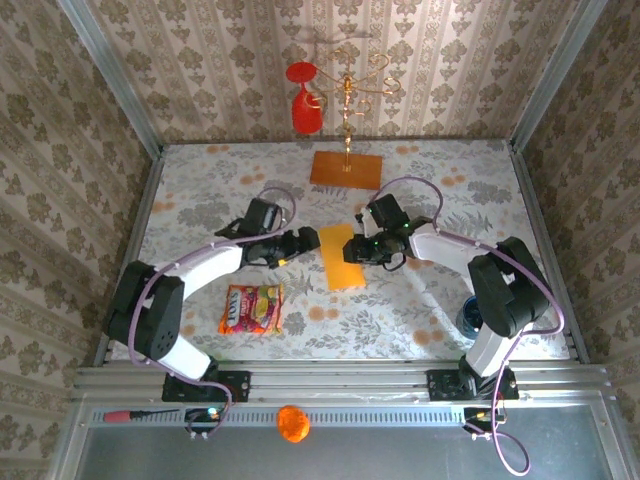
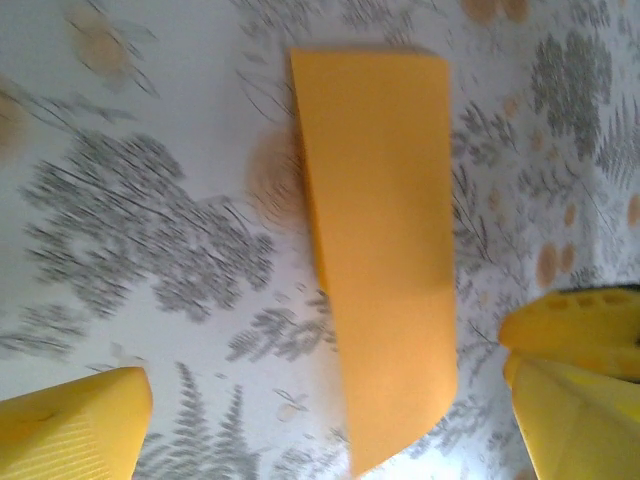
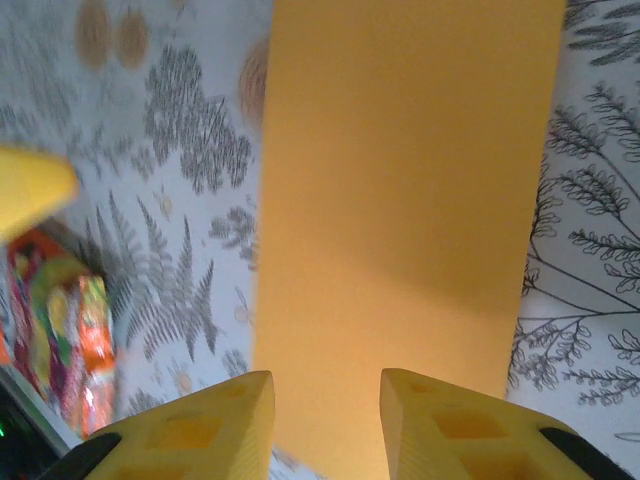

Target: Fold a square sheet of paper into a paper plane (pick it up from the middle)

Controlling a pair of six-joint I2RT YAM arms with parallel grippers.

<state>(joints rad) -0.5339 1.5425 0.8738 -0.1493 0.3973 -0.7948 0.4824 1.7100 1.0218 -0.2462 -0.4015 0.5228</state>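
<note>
- top external, left gripper (image 1: 308,241): jaws wide, empty, just left of the strip's far end.
- square sheet of paper (image 1: 342,260): folded strip, flat on table (image 1: 420,310), long axis near-to-far.
- right gripper (image 1: 352,248): part-open, empty, over its right edge; nearer.

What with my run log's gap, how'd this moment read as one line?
paper: folded strip, flat; left hand: open near it; right hand: part-open over it
</note>
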